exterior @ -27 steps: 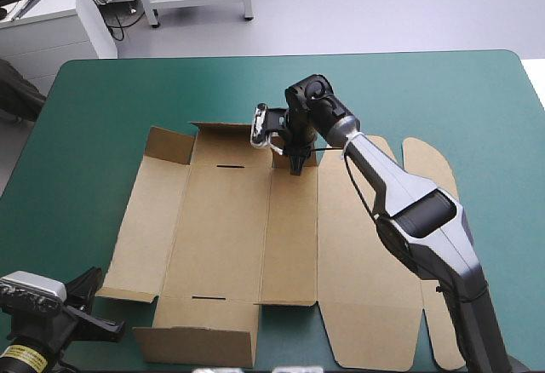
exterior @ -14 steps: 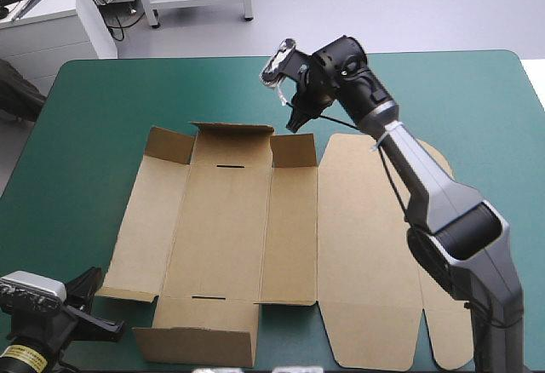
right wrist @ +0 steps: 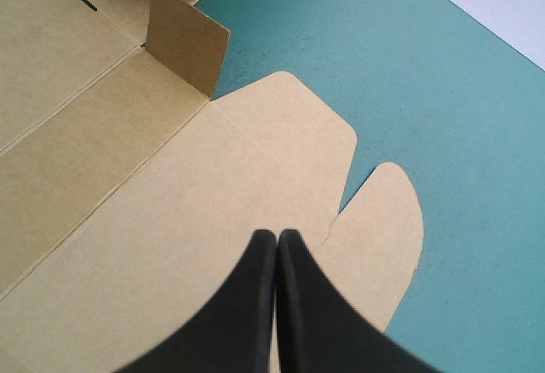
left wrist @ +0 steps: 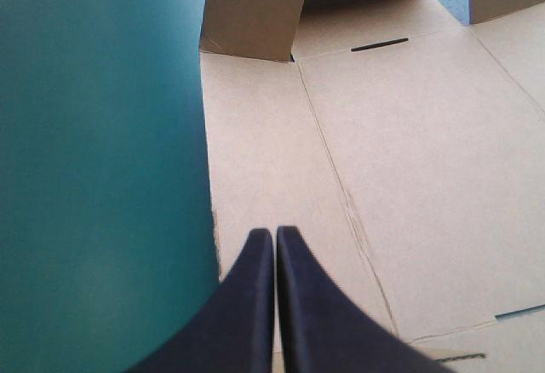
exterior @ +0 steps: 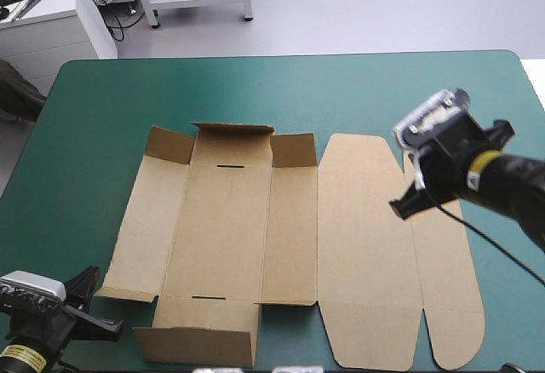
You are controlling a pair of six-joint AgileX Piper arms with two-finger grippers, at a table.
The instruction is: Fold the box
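On the teal-green cover [exterior: 102, 117] lies the brown box [exterior: 230, 228].

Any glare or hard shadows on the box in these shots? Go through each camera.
High view: even light, no glare on the box, its far flaps slightly shaded inside. Left wrist view: those flaps darker than the flat board ahead of the left gripper. Right wrist view: one upright flap shaded; no hard shadow on the teal-green cover.
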